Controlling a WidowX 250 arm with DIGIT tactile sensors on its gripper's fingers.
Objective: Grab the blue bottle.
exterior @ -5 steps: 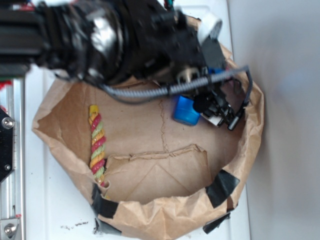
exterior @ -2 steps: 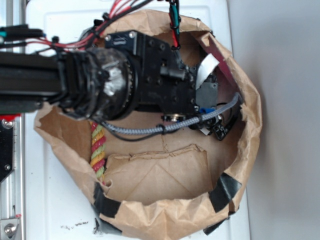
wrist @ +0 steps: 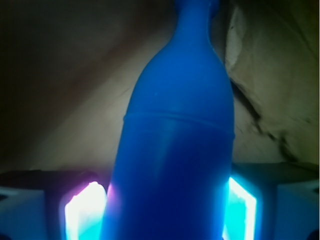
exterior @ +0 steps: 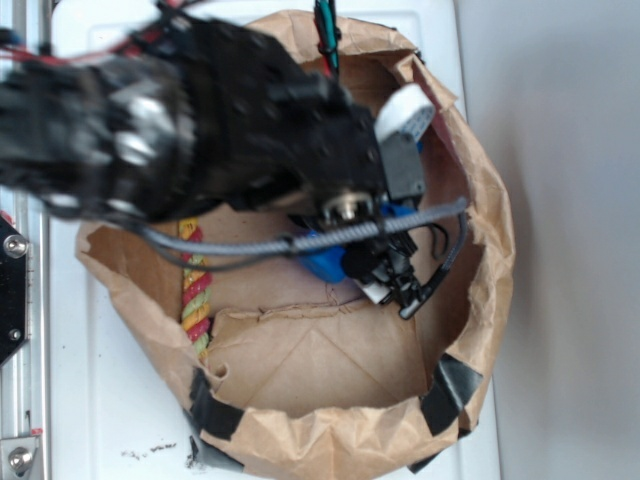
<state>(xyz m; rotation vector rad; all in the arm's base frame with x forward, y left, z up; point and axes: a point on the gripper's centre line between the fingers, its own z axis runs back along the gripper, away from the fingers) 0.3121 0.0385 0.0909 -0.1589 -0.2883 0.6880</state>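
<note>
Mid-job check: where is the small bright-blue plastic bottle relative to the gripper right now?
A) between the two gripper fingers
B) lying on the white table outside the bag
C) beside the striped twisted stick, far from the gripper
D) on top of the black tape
A: the wrist view shows the small bright-blue plastic bottle filling the space between the two glowing fingers of the gripper, inside the brown paper bag.

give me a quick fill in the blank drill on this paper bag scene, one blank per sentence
1. The bottle between the jaws is coloured ____.
2. The bottle and the striped stick lie inside a brown ____ bag.
3. In the wrist view the bottle's narrow neck points toward the ____ of the picture.
4. The patches of tape on the bag's rim are coloured ____.

Missing words: blue; paper; top; black
</note>
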